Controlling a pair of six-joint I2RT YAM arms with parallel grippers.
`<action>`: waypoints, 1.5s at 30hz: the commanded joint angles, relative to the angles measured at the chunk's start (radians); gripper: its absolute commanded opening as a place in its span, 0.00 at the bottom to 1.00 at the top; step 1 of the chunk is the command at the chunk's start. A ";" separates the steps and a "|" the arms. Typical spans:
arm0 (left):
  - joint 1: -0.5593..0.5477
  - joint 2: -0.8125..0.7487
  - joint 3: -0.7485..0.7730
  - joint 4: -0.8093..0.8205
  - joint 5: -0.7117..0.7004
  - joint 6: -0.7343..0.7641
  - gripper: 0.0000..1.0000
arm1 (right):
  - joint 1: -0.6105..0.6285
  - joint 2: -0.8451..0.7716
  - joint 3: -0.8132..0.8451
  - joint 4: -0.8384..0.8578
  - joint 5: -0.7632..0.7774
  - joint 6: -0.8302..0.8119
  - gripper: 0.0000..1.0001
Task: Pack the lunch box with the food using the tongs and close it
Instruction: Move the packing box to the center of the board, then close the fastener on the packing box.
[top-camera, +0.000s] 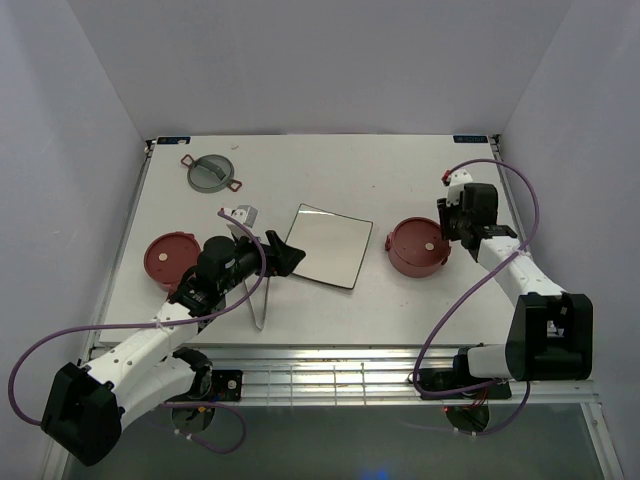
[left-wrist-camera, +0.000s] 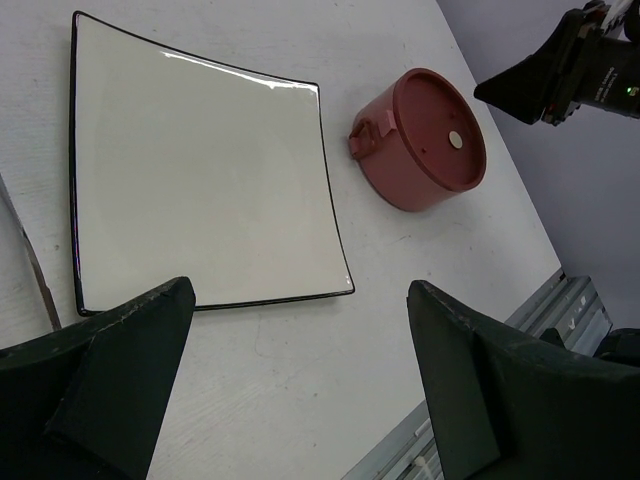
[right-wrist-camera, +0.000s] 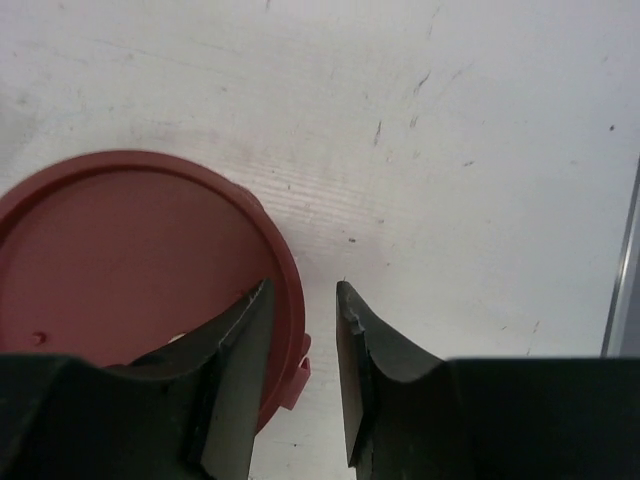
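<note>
The right gripper (right-wrist-camera: 303, 292), its fingers (right-wrist-camera: 235, 350) a little apart and holding nothing, hangs just over the rim of the shut red bowl (left-wrist-camera: 395, 195) and could knock its lid (left-wrist-camera: 440, 130) crooked, while the wide-open, empty left gripper (left-wrist-camera: 300, 300) could bump the tongs (top-camera: 260, 320) lying beside it.

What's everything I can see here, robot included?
Square plate: one, white, dark-rimmed, centre.
Bowls: two, dusty red, lidded; left bowl beside the left arm, right bowl right of the plate.
Top lid: one, grey-green, far left.
Tongs: one, silvery, lying left of the plate.
Table: one, white.
Left gripper: one, black, jaws wide open, by the plate's left edge.
Right gripper: one, black, jaws slightly apart, at the right bowl's rim.
</note>
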 joint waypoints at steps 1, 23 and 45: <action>-0.007 -0.021 -0.005 0.019 0.007 0.000 0.98 | -0.004 -0.003 0.110 -0.025 0.024 0.031 0.38; -0.137 0.776 0.644 -0.025 0.260 0.020 0.00 | 0.054 0.097 0.194 -0.082 0.084 0.257 0.24; -0.211 1.208 1.041 -0.133 0.147 0.035 0.00 | 0.103 0.158 0.105 -0.085 0.056 0.309 0.08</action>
